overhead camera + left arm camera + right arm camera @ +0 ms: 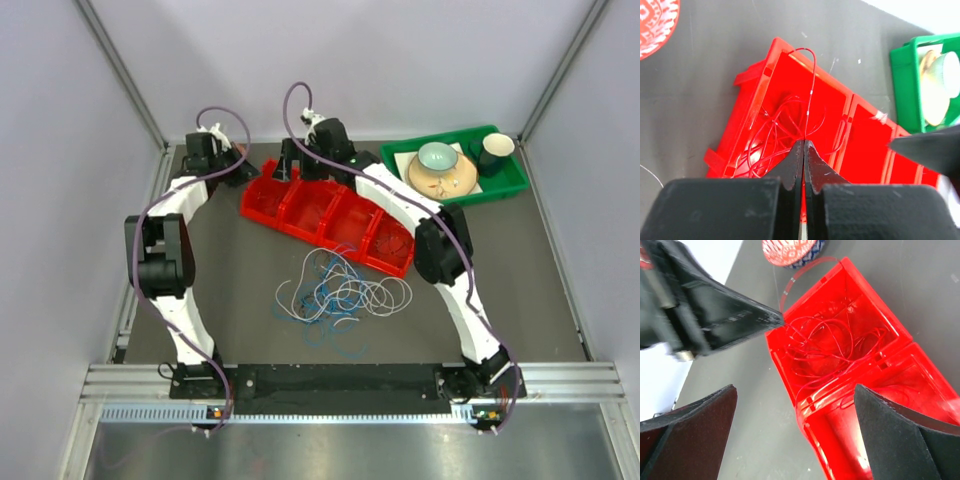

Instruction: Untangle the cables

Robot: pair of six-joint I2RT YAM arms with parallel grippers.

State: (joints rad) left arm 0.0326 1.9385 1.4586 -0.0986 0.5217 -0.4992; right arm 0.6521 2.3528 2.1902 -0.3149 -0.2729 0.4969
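A red tray [300,222] with several compartments lies mid-table. Its leftmost compartment holds loose red cables [771,131], also seen in the right wrist view [830,342]. My left gripper [804,143] is shut on one red cable [811,85] that arches up over the tray's far rim. It hangs above that compartment [248,170]. My right gripper [795,435] is open and empty above the wall between the first two compartments, close beside the left one [292,168]. A tangle of white and blue cables [340,290] lies on the table in front of the tray.
A green tray [512,183] with a bowl, a plate and a cup stands at the back right. A red-and-white patterned bowl [790,250] sits by the tray's left end, also seen in the left wrist view [655,20]. Walls close in the back and sides.
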